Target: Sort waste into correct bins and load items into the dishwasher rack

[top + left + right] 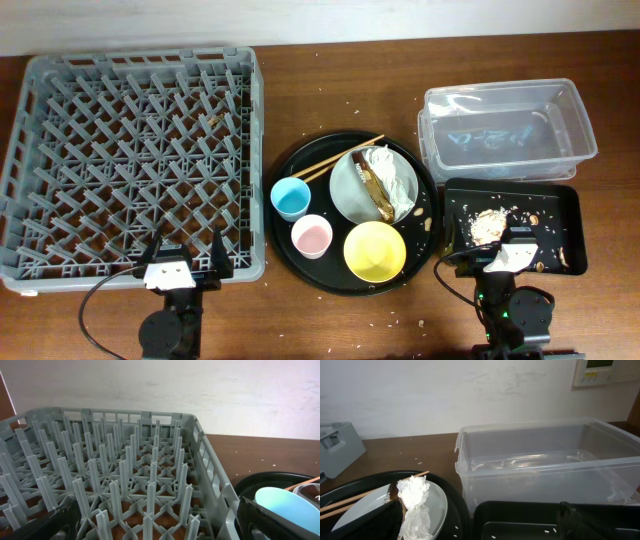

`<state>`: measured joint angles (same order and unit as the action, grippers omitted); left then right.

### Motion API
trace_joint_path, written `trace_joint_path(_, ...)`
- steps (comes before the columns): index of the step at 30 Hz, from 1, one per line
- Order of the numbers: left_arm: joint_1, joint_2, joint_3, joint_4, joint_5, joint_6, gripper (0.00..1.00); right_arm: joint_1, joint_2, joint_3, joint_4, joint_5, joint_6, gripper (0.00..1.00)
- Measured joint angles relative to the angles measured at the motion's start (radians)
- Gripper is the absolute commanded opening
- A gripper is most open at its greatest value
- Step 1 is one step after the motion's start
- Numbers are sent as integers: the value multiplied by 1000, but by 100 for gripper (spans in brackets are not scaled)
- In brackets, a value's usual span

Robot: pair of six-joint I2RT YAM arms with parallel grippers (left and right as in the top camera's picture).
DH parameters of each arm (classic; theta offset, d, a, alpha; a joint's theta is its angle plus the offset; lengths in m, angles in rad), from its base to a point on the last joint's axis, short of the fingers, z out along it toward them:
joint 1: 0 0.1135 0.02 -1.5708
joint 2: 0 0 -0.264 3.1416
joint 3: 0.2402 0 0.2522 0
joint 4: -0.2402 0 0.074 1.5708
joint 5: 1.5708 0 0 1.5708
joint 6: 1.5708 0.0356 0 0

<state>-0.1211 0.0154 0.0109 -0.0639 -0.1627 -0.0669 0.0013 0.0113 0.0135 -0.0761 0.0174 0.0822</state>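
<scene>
Big grey pegged rack (130,150) flat at the left. Just right of it, clustered: pale round plate (345,188) carrying a crumpled silver-white foil wrapper (397,180) and a brown-and-gold snack wrapper (372,190); wooden chopsticks (335,160) laid slantwise across the plate's far-left rim; light blue cup (291,198) and pink cup (311,236) upright, left of the plate; yellow bowl (375,250) upright, nearest the front. Clear tub (507,130) open-topped at the far right. Shallow black tray (565,215) just in front of the tub, holding beige scraps (488,225) and scattered crumbs.

No text can be read (the wall panel (605,371) is blurred).
</scene>
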Motion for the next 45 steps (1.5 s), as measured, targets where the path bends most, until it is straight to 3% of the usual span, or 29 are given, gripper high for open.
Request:
trace_joint_path(40, 0, 0, 0, 10, -2, 0, 99, 0, 0, 0, 0, 0, 0, 98)
trace_joint_path(45, 0, 0, 0, 118, 165, 0, 99, 0, 0, -2, 86, -100, 0, 99)
